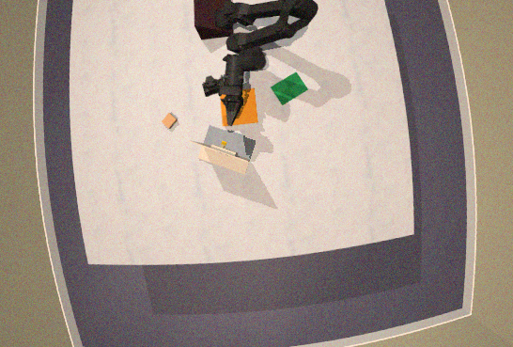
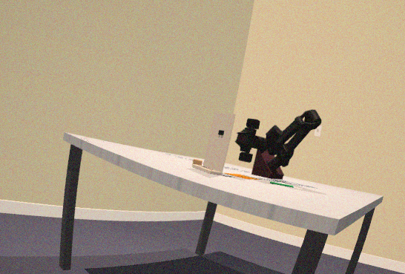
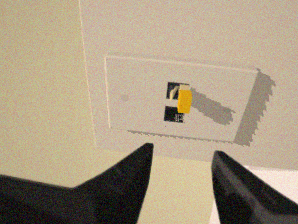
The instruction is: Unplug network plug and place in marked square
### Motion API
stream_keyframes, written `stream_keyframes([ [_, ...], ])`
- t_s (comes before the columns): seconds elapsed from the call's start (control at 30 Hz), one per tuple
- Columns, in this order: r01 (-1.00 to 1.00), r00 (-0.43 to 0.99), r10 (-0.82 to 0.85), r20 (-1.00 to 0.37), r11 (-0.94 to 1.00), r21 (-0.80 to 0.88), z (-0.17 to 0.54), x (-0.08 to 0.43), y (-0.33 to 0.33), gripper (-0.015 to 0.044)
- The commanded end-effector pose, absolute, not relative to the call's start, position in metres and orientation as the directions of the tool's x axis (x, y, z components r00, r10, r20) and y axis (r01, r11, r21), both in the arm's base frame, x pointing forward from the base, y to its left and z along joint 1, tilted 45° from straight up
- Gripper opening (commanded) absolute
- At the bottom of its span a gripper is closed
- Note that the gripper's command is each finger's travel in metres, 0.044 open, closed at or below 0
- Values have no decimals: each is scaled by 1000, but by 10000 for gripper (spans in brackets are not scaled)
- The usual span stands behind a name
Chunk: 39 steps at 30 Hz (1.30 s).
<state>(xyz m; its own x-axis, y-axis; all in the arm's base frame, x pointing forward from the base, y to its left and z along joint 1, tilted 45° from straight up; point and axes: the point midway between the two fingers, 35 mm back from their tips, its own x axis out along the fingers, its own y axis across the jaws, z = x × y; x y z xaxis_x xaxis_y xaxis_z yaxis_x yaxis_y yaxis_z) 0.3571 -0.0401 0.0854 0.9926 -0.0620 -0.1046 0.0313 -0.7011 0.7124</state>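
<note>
Claw near the panel, fingers parted with nothing between them; in the wrist view the yellow plug sits in the panel's socket plate, at twelve o'clock from the fingers; from above, the orange square lies at twelve o'clock from the panel

From here, the pale tabletop carries the upright panel, orange square, green rectangle, small orange block and dark-red arm base.
</note>
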Motion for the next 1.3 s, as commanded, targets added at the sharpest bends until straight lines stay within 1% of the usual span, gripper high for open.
stream_keyframes([
  [0.0,31,993,-58,-100,-702,712,85,363,-41,156],
  [1.27,28,994,-58,-96,-701,712,70,415,-54,156],
])
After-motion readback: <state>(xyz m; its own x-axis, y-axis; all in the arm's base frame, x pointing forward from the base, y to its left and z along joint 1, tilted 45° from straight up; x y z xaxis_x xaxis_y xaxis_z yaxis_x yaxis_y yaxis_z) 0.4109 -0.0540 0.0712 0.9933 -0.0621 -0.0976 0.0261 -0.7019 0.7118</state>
